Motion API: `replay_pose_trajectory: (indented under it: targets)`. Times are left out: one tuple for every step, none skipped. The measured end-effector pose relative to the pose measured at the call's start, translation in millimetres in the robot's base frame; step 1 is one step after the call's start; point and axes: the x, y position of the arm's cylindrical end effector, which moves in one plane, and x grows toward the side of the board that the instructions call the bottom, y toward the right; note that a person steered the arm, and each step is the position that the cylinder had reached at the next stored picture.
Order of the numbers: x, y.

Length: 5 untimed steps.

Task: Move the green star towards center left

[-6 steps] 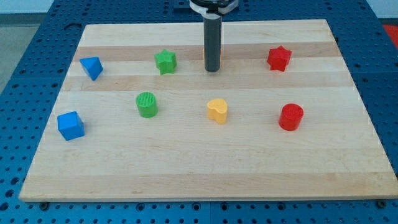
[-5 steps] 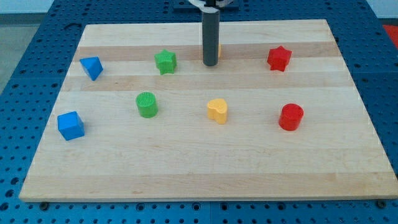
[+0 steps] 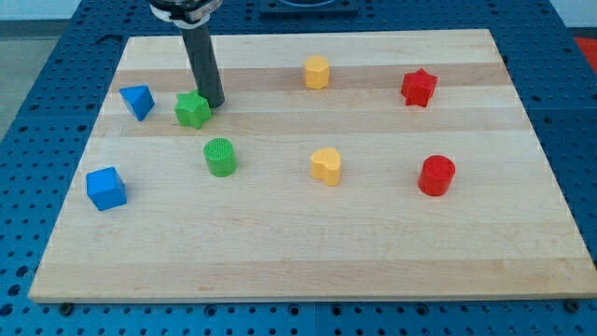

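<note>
The green star (image 3: 192,110) lies on the wooden board (image 3: 308,243) in the upper left part of the view. My tip (image 3: 212,103) stands right against the star's upper right side, touching it. The rod rises from there to the view's top. A blue block (image 3: 138,101) lies just left of the star. A green cylinder (image 3: 220,157) lies below and a little right of the star.
A blue cube (image 3: 105,188) lies at the view's left. A yellow hexagonal block (image 3: 317,71) is at the top middle, a yellow heart (image 3: 326,165) in the middle. A red star (image 3: 419,88) and a red cylinder (image 3: 436,175) are at the right.
My tip has swept from the top middle to the left. The green star has slid left and slightly down. The yellow hexagonal block, hidden behind the rod before, now shows.
</note>
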Motion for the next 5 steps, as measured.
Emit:
replay_pose_trajectory:
  targets:
    - [-3,7]
    - [1,-3]
    - [14,-44]
    - [20,-63]
    - [20,-34]
